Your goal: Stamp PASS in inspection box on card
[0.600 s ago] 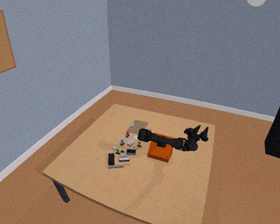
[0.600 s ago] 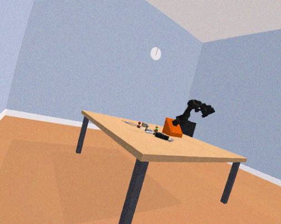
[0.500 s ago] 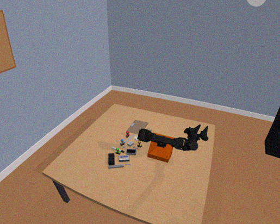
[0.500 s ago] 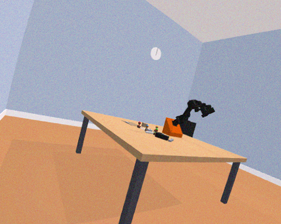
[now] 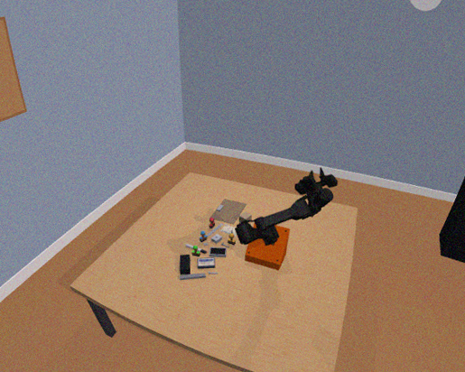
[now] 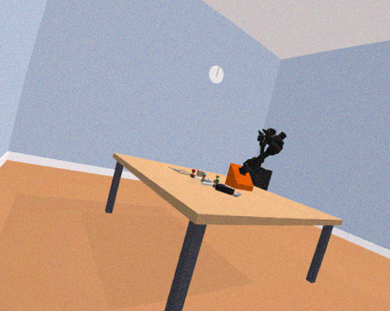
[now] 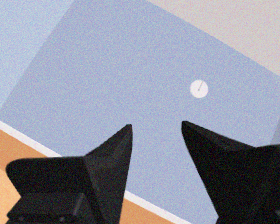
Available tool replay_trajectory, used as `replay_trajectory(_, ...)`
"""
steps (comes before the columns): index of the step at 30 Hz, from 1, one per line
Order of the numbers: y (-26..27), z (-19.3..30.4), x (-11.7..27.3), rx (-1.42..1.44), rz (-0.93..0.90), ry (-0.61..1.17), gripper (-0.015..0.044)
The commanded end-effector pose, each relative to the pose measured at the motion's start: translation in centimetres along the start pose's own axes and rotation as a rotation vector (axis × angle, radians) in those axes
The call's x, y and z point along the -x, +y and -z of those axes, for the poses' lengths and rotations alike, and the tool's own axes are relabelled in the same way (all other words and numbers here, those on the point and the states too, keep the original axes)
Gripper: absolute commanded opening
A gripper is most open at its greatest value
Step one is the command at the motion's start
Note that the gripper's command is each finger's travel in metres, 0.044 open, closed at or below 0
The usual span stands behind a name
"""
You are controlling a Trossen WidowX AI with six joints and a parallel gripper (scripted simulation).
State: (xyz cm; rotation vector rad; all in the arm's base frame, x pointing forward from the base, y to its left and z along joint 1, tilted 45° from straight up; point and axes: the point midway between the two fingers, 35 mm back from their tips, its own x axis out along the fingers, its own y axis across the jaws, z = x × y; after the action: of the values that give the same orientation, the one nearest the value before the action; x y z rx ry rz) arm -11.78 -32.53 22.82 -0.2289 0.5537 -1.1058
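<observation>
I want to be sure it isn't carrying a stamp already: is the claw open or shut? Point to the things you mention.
Open: the claw (image 5: 316, 173) (image 6: 260, 134) (image 7: 156, 127) has its fingertips apart, with only wall seen between them.
</observation>
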Motion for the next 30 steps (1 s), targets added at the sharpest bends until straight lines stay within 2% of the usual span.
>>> replay_trajectory(1,3.9,-2.5,-4.4,-0.072,-0.188,-0.031,0.0210)
replay_trajectory(8,13.4,-8.0,-9.3,-0.129,-0.532,-0.064,0.0210)
replay_trajectory(16,24.6,-12.4,-10.5,-0.193,-0.849,0.013,0.0210)
replay_trajectory(23,36.5,-15.5,-8.1,-0.195,-1.185,0.172,0.0210)
replay_trajectory(30,47.5,-16.7,-1.8,-0.115,-1.467,0.399,0.0210)
